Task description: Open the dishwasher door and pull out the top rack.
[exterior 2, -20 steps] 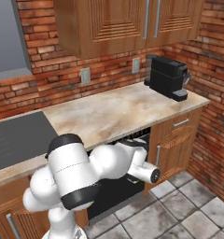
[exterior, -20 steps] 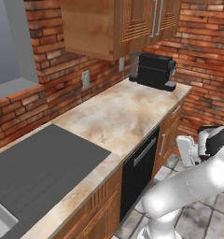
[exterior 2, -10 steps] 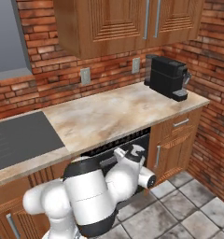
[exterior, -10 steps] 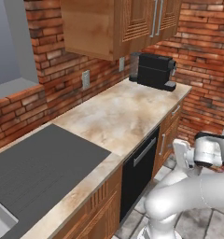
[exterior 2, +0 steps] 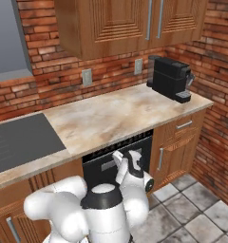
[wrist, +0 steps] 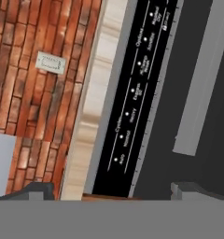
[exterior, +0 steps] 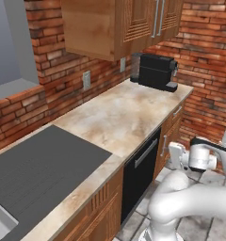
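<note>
One second's frames showed the arm swing down from the right and bring its pincer [wrist: 113, 191] in front of the door [exterior: 139, 175], which sat shut under the table [exterior: 119, 123], between the wooden cabinets. In the right base view the hand now stood before the door's top edge, where earlier the elbow had covered that spot. The hand view looked along the door, rolled sideways, with the handle [wrist: 201, 79] as a grey bar ahead of the right fingertip and the lit control strip [wrist: 135, 95] beside the table edge. The pincer's jaws stood released and well apart, grasping nothing. In my judgement the approach was nearly complete, and the reach onto the handle and the pull remained to be done. The rack lay hidden behind the shut door. The arm covered much of the door in the right base view. The handle ran out of the hand view at the top. Whether either fingertip touched the door could not be made out.
</note>
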